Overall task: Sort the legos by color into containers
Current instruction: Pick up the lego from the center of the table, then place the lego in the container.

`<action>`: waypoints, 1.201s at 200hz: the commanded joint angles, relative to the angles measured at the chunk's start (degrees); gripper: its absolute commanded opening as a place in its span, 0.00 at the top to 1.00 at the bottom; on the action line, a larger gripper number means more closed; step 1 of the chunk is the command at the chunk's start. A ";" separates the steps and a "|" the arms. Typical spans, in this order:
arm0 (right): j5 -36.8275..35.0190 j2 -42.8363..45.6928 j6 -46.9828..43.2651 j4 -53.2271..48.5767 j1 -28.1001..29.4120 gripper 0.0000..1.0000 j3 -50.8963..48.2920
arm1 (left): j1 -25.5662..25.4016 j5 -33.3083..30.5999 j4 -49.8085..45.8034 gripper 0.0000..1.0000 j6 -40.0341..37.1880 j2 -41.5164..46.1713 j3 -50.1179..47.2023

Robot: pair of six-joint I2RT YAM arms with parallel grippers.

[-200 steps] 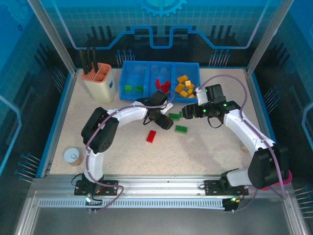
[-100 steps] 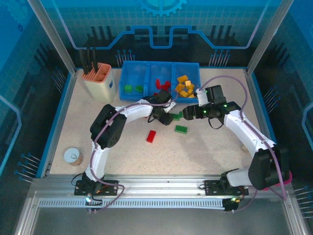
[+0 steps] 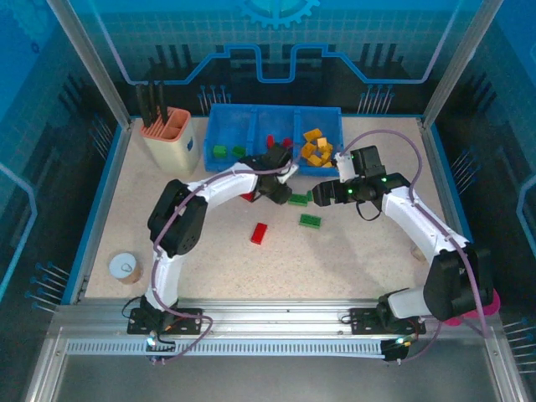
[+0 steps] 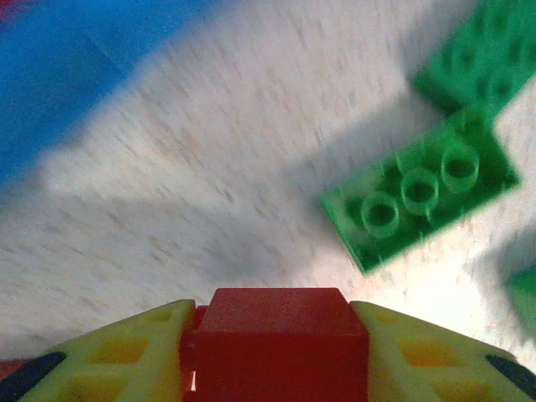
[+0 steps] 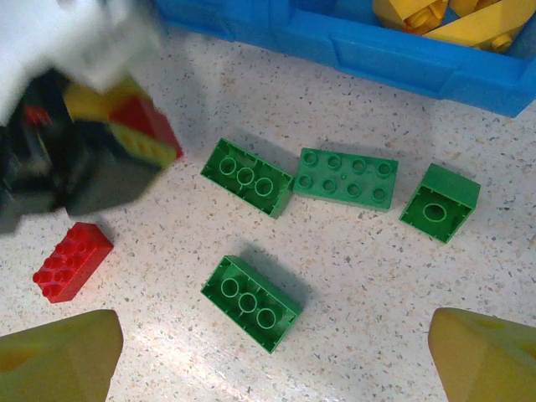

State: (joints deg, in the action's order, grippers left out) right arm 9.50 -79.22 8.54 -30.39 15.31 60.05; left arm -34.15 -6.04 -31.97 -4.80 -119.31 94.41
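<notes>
An aluminium rail (image 3: 268,322) runs along the near edge of the speckled beige tabletop (image 3: 352,260), which sits inside a blue-panelled enclosure with metal posts. A loose red studded plastic brick (image 3: 259,233) lies flat, studs up, its long axis running from near-left to far-right. Just right of it, a green rectangular plastic brick (image 3: 310,220) lies with its long axis almost left to right, three rings in a row on its upper face. Three more green bricks (image 5: 346,177) lie close together a little farther back. The right gripper (image 5: 272,360) hovers over them, its yellow fingers (image 5: 59,360) spread wide with nothing between them. The left gripper (image 3: 275,191) is clamped on a red rectangular plastic brick (image 4: 280,343), held above the table just on the near side of the low blue plastic tray (image 3: 276,108). That brick's long axis cannot be told. The tray's left compartment holds green bricks, the middle red ones, and the right orange-yellow bricks (image 3: 314,149). A beige holder with black tools (image 3: 167,138) stands left of the tray.
</notes>
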 commanded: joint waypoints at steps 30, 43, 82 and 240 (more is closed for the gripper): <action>-0.42 -0.19 -0.80 -0.17 -0.61 0.03 0.32 | 6.90 -5.22 3.49 0.56 8.27 -4.42 15.57; -1.05 -0.13 -1.18 -0.52 -0.59 0.03 0.62 | 8.14 -5.15 3.78 0.56 9.95 -8.26 20.46; -3.94 -1.14 -2.88 -3.24 -1.11 0.02 3.62 | 10.22 -3.94 0.78 0.56 13.37 -22.11 40.02; -1.67 -7.00 -3.35 -5.04 -0.64 0.01 11.75 | 11.26 -6.93 9.21 0.36 10.93 -33.40 57.29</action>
State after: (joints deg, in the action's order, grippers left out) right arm 6.57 -85.21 5.93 -34.06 14.55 70.26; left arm -23.14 -13.28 -23.62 8.58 -157.58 151.35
